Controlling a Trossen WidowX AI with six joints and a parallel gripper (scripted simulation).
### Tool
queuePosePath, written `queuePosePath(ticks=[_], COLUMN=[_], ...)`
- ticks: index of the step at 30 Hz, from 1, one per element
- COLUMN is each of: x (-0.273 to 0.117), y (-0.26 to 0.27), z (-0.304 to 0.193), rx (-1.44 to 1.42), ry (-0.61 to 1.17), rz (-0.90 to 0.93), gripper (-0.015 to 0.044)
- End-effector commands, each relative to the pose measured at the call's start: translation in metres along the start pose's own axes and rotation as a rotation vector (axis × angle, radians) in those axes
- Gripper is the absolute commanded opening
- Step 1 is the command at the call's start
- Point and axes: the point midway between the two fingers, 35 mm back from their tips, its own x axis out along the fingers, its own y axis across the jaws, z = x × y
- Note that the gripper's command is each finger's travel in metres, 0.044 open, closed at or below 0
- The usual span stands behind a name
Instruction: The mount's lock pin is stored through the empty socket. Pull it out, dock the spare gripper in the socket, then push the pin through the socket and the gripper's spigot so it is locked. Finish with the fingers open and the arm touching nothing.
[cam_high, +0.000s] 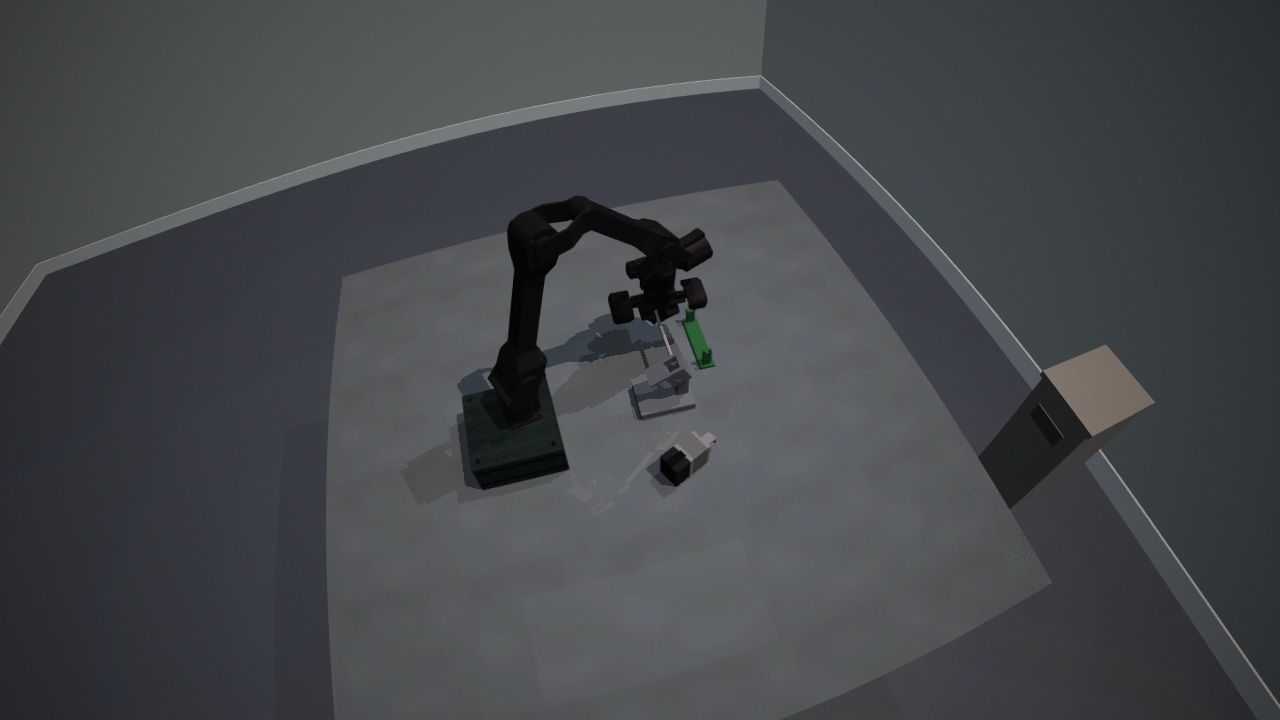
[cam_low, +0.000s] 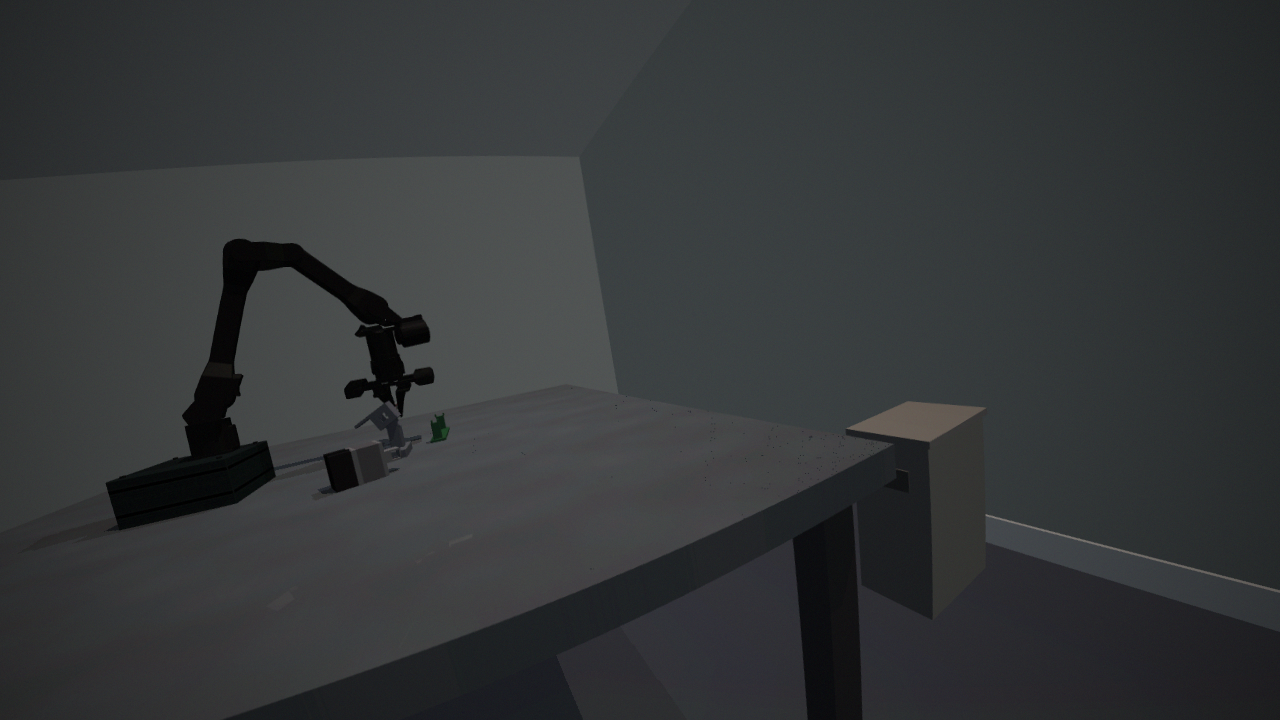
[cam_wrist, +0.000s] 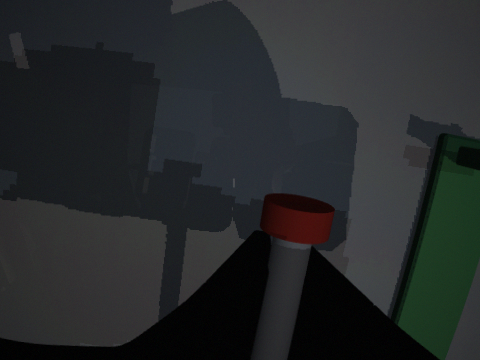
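My gripper (cam_high: 659, 318) (cam_low: 395, 409) (cam_wrist: 275, 248) is shut on the lock pin (cam_high: 665, 339) (cam_wrist: 283, 300), just below its red head (cam_wrist: 297, 222). The pin's grey shaft slants down toward the mount's tilted socket (cam_high: 663, 371) (cam_low: 384, 416). Its lower end is at the socket's upper edge in the top view; I cannot tell whether the tip is still inside. The light grey mount stands on its flat base (cam_high: 664, 407). The spare gripper (cam_high: 689, 455) (cam_low: 359, 466), a black and light grey block with a small pale spigot (cam_high: 709, 439), lies on the table near the mount, apart from it.
A green rack (cam_high: 697, 341) (cam_low: 438, 429) (cam_wrist: 445, 255) with upright ends stands beside the mount, close to my gripper. The arm's dark base box (cam_high: 514, 447) (cam_low: 183, 492) is on the mount's other side. A beige cabinet (cam_high: 1065, 420) (cam_low: 921, 510) stands beyond the table edge.
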Motion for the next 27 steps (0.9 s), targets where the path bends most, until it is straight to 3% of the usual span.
queuePosePath(ticks=[1, 27], x=[0.001, 0.000], y=[-0.001, 0.000], z=[0.003, 0.029], rx=[0.003, 0.002], ry=[0.004, 0.009], rz=[-0.001, -0.004], gripper=[0.0000, 0.0000])
